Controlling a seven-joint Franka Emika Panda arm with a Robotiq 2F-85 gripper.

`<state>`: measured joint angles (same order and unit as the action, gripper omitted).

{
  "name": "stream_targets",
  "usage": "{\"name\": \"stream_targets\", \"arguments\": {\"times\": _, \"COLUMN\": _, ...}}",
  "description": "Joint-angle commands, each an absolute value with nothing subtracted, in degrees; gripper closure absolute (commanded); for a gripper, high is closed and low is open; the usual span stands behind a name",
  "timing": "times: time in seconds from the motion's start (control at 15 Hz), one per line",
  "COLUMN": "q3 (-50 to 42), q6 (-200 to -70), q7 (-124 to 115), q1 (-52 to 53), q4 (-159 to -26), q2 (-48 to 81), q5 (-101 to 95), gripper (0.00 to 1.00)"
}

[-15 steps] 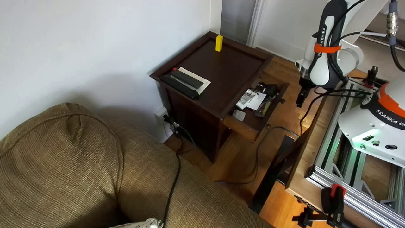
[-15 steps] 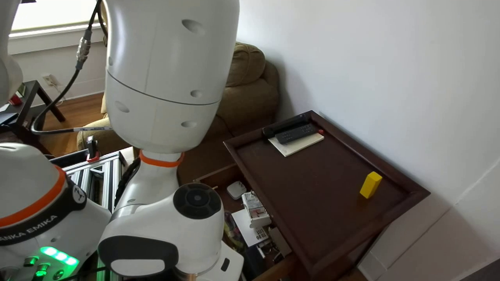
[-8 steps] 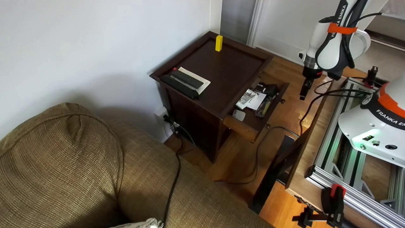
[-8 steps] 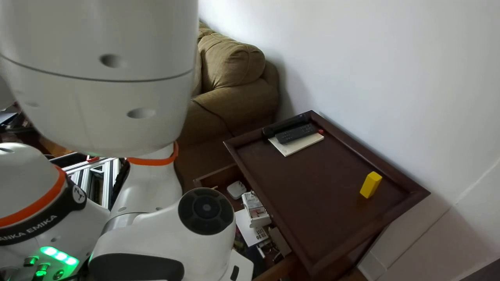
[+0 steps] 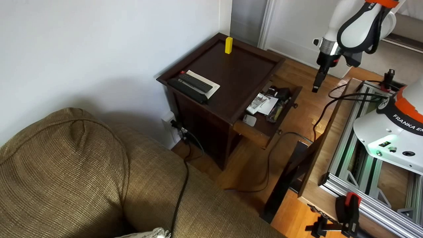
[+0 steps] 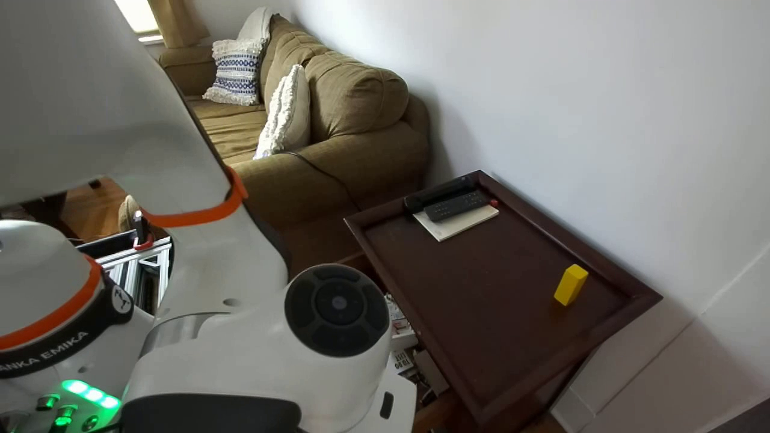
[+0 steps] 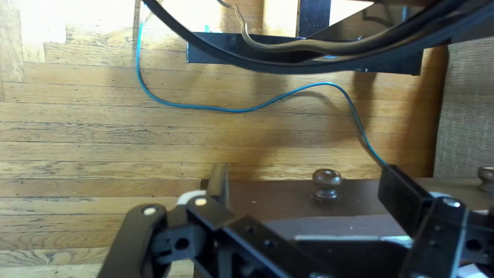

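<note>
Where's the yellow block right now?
In an exterior view, the block stands near the right corner of the tabletop, toward the wall, away from the remote.

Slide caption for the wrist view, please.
Open gripper, a drawer knob seen between its fingers, thin cable curving across wooden floor.

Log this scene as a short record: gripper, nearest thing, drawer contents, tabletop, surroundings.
Gripper: open, nothing seen in its grasp
Nearest thing: seemingly the pulled-out drawer, apart from the gripper
Drawer contents: white box, sheet of paper, flat white square, more too small to tell
Tabletop: nightstand bearing an upright yellow block and a remote partly on a white pad; long black object beside the remote
Surroundings: couch beside the nightstand, cable across the wooden floor
</note>
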<state>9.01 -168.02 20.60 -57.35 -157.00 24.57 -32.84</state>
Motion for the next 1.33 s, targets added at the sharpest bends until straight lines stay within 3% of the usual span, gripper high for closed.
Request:
{"name": "stream_targets", "arguments": {"times": 0.0, "q3": 19.1, "q6": -162.1, "q7": 20.0, "q1": -67.0, "q4": -158.0, "q2": 21.2, "q5": -32.6, "gripper": 0.00}}
{"name": "stream_targets", "arguments": {"times": 0.53, "q3": 40.8, "q6": -161.0, "q7": 14.2, "q1": -81.9, "q4": -157.2, "q2": 21.8, "q5": -28.3, "gripper": 0.00}}
{"name": "stream_targets", "arguments": {"times": 1.27, "q3": 61.0, "q6": -154.8, "q7": -27.6, "q1": -77.3, "q4": -157.7, "q2": 11.1, "q5": -30.1, "gripper": 0.00}}
